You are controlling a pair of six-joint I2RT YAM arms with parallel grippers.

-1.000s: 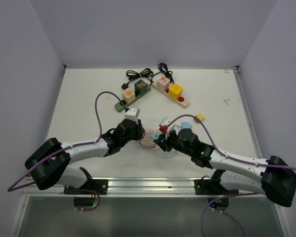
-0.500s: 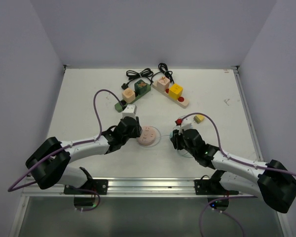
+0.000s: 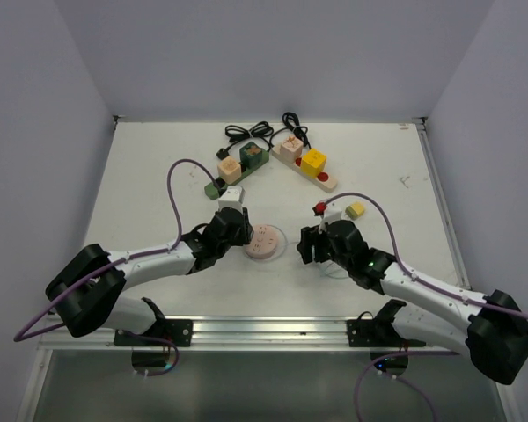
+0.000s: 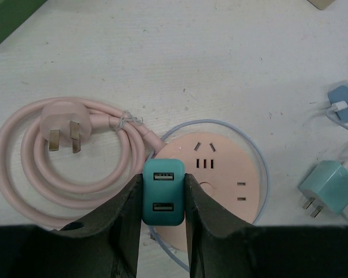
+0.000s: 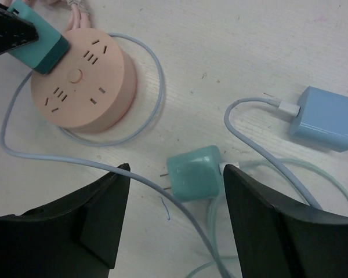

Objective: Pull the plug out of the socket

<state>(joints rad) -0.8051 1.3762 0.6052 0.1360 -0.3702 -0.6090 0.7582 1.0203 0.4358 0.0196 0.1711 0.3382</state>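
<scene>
The round pink socket (image 3: 264, 242) (image 4: 220, 174) (image 5: 84, 81) lies on the white table. A dark teal USB adapter (image 4: 163, 191) (image 5: 37, 40) sits in its left edge, and my left gripper (image 3: 242, 230) (image 4: 163, 176) is shut on that adapter. A light teal plug (image 5: 195, 172) (image 4: 329, 186) lies loose on the table to the right of the socket, prongs bare and pointing at it. My right gripper (image 3: 310, 246) (image 5: 176, 169) hangs open over this plug, one finger on each side, touching nothing.
A pale blue cable (image 5: 156, 75) loops round the socket and runs under my right gripper. A blue adapter (image 5: 325, 119) lies further right and a yellow plug (image 3: 355, 210) behind it. The socket's coiled pink cord (image 4: 61, 119) lies left. Two power strips (image 3: 238, 167) (image 3: 306, 163) stand at the back.
My right gripper drew away from the socket to the right with the light teal plug, then opened; the plug now lies on the table. The left gripper kept its hold.
</scene>
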